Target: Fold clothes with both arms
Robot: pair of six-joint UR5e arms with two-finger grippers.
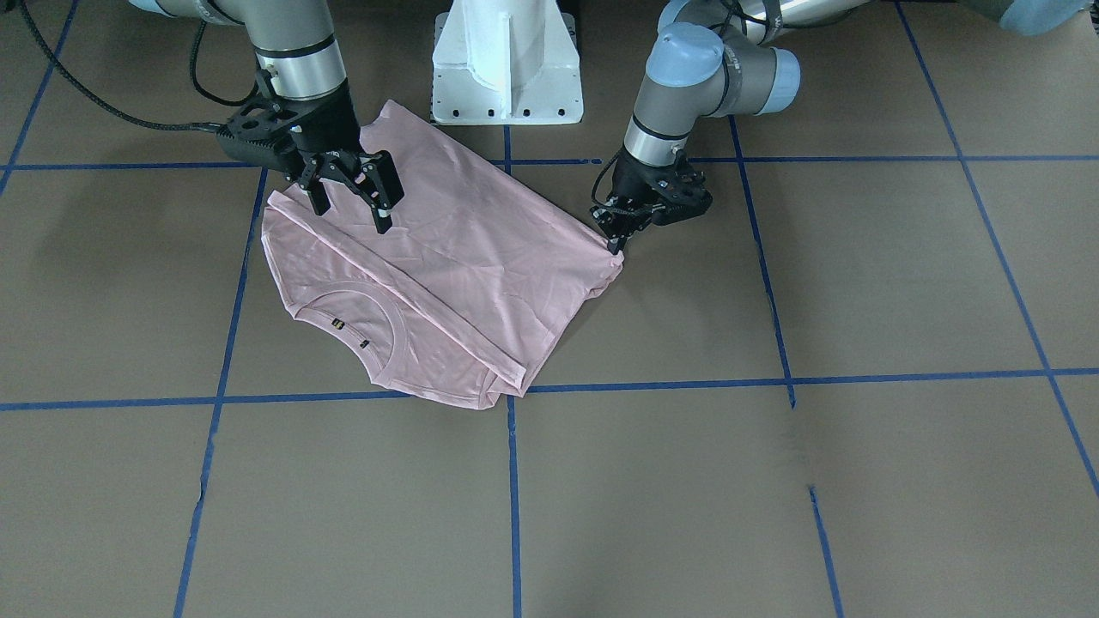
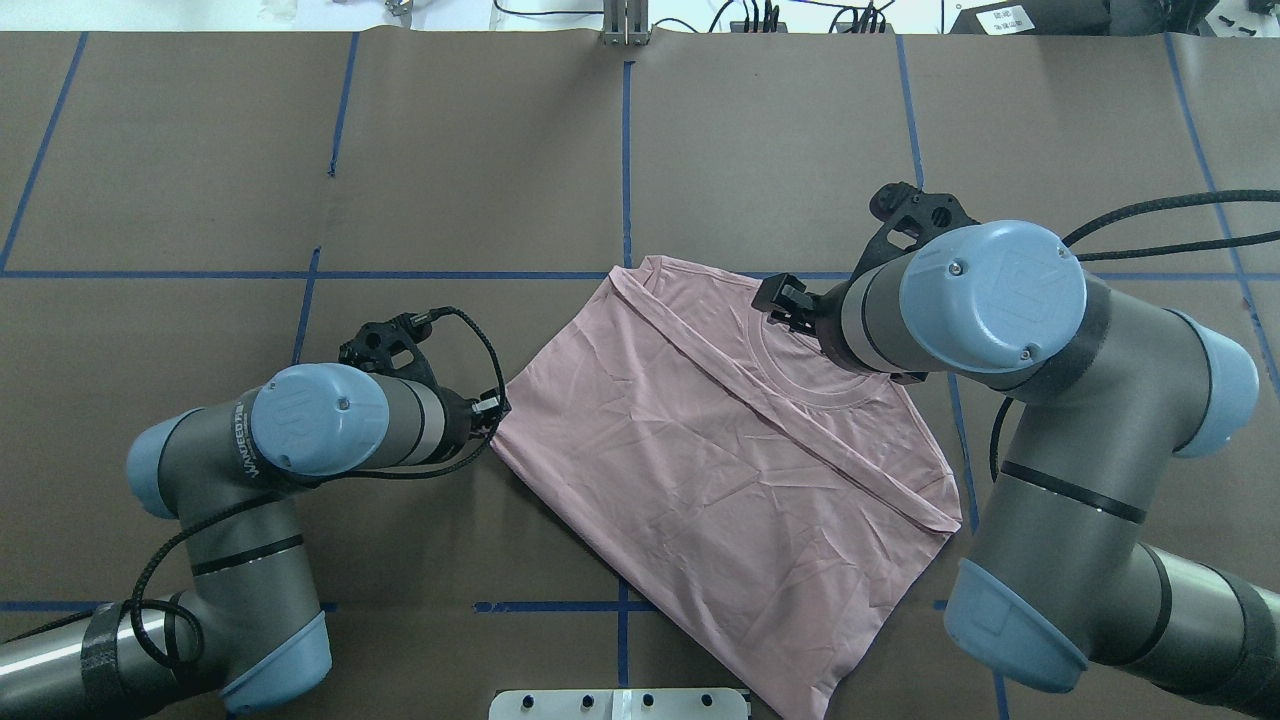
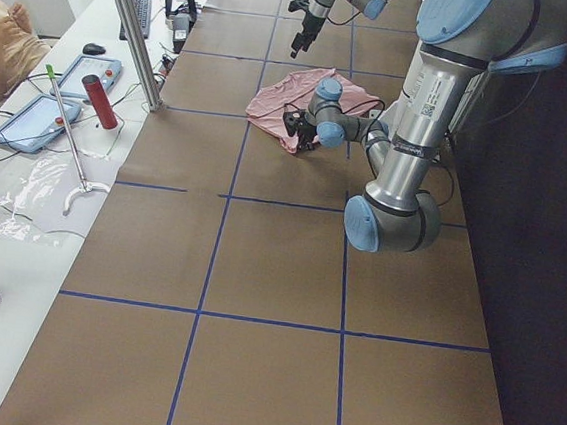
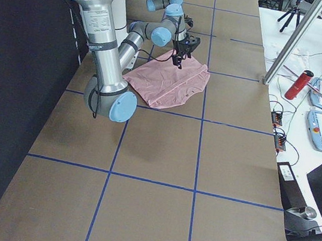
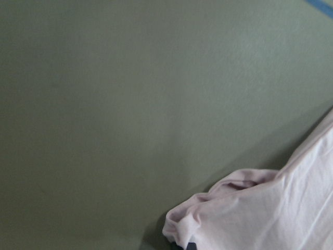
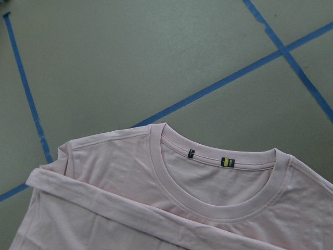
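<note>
On the brown tabletop (image 1: 773,472), the left claw (image 1: 615,244) pinches a corner of the pink T-shirt (image 1: 464,266); the right claw (image 1: 353,218) hangs spread above it.

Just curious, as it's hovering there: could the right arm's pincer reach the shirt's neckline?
Probably yes. The right pincer hangs open above the T-shirt, and the collar lies uncovered close by, nothing between them.

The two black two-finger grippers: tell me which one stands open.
The right gripper: its fingers stand apart above the pale pink cotton T-shirt. The left gripper is shut, pinching a corner of the shirt.
</note>
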